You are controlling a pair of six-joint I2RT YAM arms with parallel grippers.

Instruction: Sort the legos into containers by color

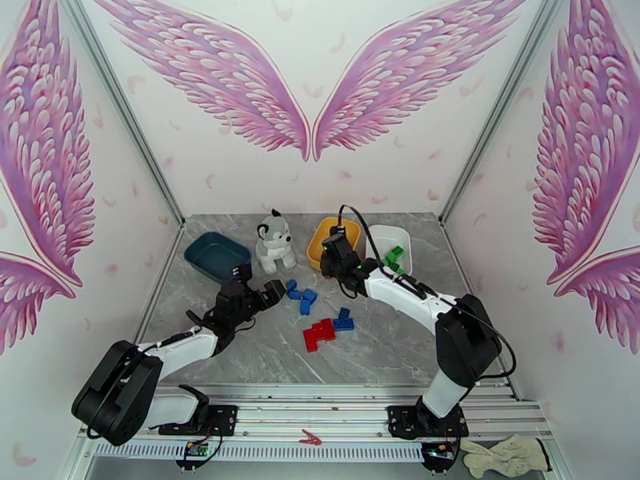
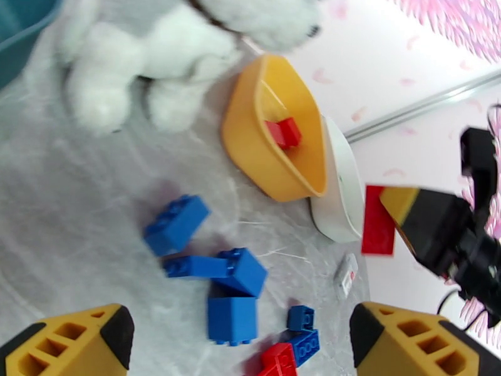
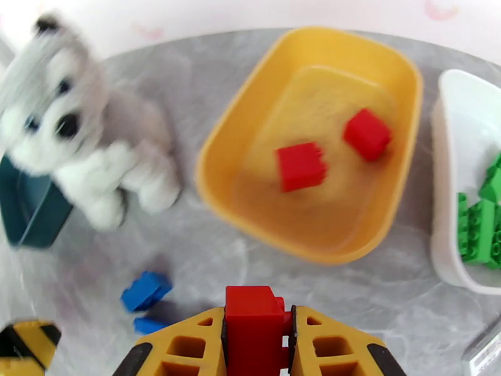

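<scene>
The red brick is small, glossy, studded plastic, clamped tight in my right end effector. Below it lies a grey marbled table, closed in by white walls painted with big pink wings. The yellow tray, holding two red bricks, sits just ahead of that grip. My left end effector hangs with its jaws wide apart over the loose blue bricks.
</scene>
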